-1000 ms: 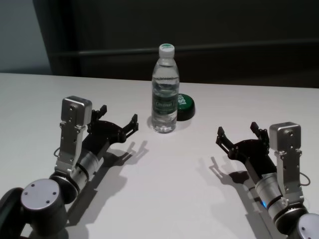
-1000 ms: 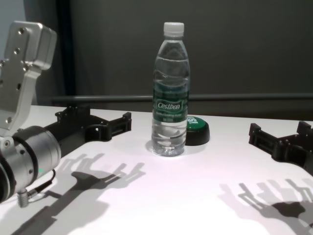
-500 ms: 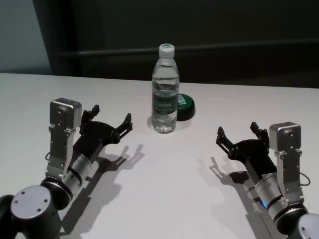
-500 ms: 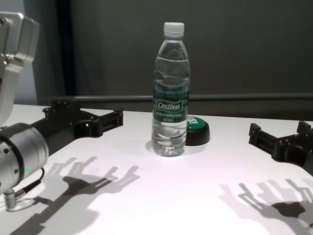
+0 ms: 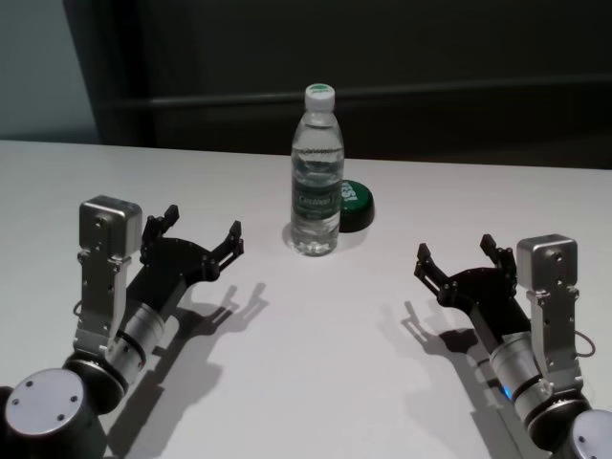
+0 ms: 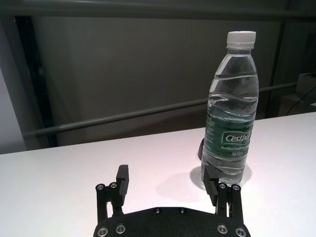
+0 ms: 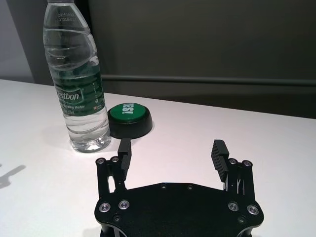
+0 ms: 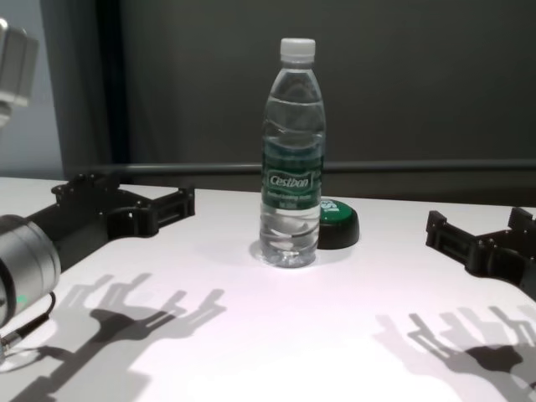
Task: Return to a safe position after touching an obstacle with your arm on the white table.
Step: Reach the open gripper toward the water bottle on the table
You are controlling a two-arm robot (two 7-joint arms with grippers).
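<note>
- The left gripper [image 5: 198, 239] hangs just above the white counter [image 5: 316, 325], on the left side, its forearm sloping forward and inward; its fingers [image 6: 122, 178] stand wide apart with nothing between them.
- It is clear of the water bottle [image 5: 316, 172], which stands a little ahead and to its right.
- The right gripper [image 5: 457, 256] sits low over the counter on the right side, forearm angled forward and inward, fingers [image 7: 218, 153] spread apart and empty, well apart from the bottle.
- In the chest view the left arm's wrist block is cut by the picture's edge, and the right gripper [image 8: 477, 237] shows only in part at the right edge.
- The bottle stands upright near the counter's middle toward the far side, long axis vertical, white cap [image 8: 297, 49] on top, green "Cestbon" label [image 8: 291, 180] facing the robot.
- A low black button with a green top [image 7: 129, 120] sits just behind the bottle to its right; in the chest view the bottle hides part of it.
- From the left wrist view only a dark sliver of the button shows behind the bottle's base.
</note>
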